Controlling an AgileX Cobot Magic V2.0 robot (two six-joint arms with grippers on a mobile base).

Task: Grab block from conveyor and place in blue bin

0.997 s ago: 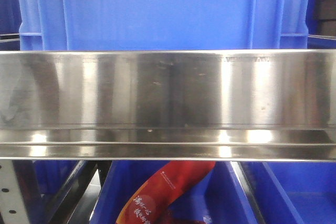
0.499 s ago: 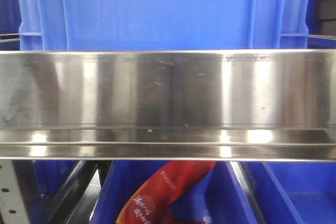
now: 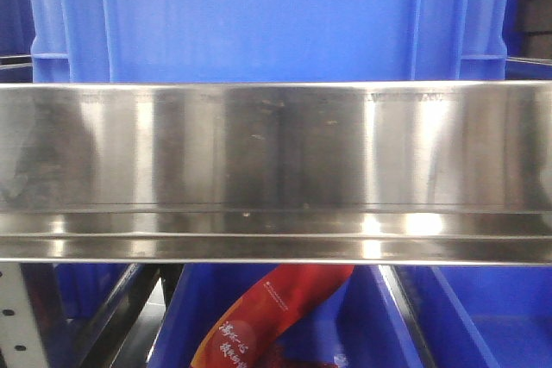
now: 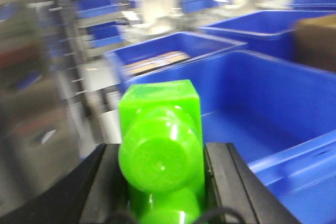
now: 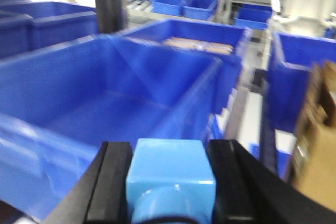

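Left tool (image 4: pixel 164 153) clamps the glossy, round-studded green block (image 4: pixel 160 114); right tool (image 5: pixel 170 150) clamps a smooth pale-blue cube (image 5: pixel 170 174).

A polished steel shelf (image 3: pixel 276 161) crosses the middle of my front view, edge to edge. Along its top edge stands a big blue crate (image 3: pixel 267 19), filling the upper frame. Whether it rests on the steel or just behind it, I cannot tell. Beneath, at lower left, a perforated rack upright (image 3: pixel 10 316). At lower centre and right, blue tubs (image 3: pixel 366 316) on a lower level.
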